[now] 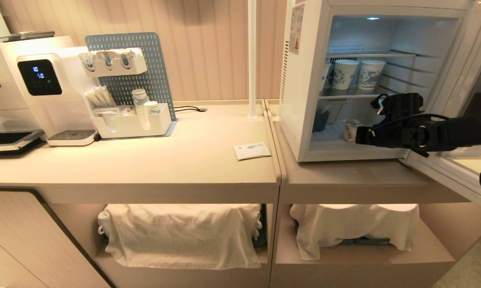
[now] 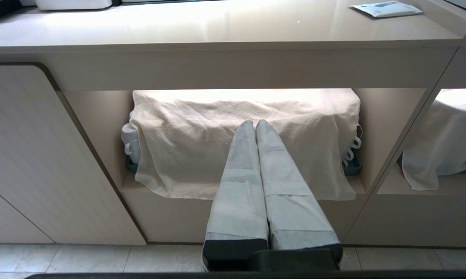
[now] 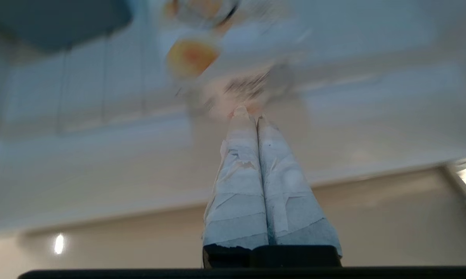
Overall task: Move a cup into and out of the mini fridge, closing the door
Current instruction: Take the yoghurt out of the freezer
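Right end effector [image 1: 359, 135] beside seemingly tilted cup [image 1: 349, 130]

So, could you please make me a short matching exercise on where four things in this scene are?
Things:
1. cup
2. paper cups
3. packet
4. left claw

Places:
A. flat on the counter, left of the fridge
B. on the fridge's bottom level
C. low, in front of the cloth-covered shelf under the counter
D. on a wire shelf in the fridge

Pairs: 1-B, 2-D, 3-A, 4-C
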You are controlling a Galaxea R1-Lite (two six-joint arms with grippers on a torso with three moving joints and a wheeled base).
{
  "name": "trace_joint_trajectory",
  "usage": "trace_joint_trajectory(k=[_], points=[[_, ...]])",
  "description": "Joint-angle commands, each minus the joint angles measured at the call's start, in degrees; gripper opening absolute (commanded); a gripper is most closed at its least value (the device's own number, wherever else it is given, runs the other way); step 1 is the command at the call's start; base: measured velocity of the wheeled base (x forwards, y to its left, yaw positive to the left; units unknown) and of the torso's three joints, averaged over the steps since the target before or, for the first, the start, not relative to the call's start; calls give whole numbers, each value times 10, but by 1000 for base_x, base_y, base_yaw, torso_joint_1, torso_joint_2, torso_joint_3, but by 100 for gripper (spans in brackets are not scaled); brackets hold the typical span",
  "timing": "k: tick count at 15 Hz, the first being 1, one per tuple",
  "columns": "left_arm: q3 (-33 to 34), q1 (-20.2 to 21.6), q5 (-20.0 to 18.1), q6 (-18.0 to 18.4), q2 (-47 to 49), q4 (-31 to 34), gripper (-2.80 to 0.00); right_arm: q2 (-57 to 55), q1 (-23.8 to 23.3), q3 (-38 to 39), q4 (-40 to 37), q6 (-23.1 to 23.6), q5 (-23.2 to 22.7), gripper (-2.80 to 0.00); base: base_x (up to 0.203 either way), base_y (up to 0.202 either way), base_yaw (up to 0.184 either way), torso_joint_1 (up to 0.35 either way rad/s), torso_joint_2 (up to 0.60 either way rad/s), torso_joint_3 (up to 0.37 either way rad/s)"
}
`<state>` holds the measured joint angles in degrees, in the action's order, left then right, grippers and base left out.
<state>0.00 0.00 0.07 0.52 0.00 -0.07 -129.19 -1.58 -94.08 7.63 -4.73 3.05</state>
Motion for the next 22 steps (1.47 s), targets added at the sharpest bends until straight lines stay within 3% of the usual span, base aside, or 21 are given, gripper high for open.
trace_joint_trajectory(k=[1, 2, 3, 13, 22], points=[[0, 0, 0, -1, 1, 0, -280, -1, 1, 10, 0, -1, 0, -280, 0, 0, 0, 0, 0, 0], [0, 0, 0, 0, 1, 0, -280, 3, 4, 13, 0, 0, 0, -280, 0, 0, 0, 0, 0, 0], [0, 0, 0, -1, 0, 0, -280, 3, 6, 17, 1, 0, 1, 0, 0, 0, 0, 0, 0, 0], [0, 0, 0, -1, 1, 0, -280, 20, 6, 29, 0, -1, -2, 0, 0, 0, 0, 0, 0, 0], [0, 0, 0, -1, 1, 0, -280, -59, 6, -85, 6, -1, 0, 0, 0, 0, 0, 0, 0, 0]])
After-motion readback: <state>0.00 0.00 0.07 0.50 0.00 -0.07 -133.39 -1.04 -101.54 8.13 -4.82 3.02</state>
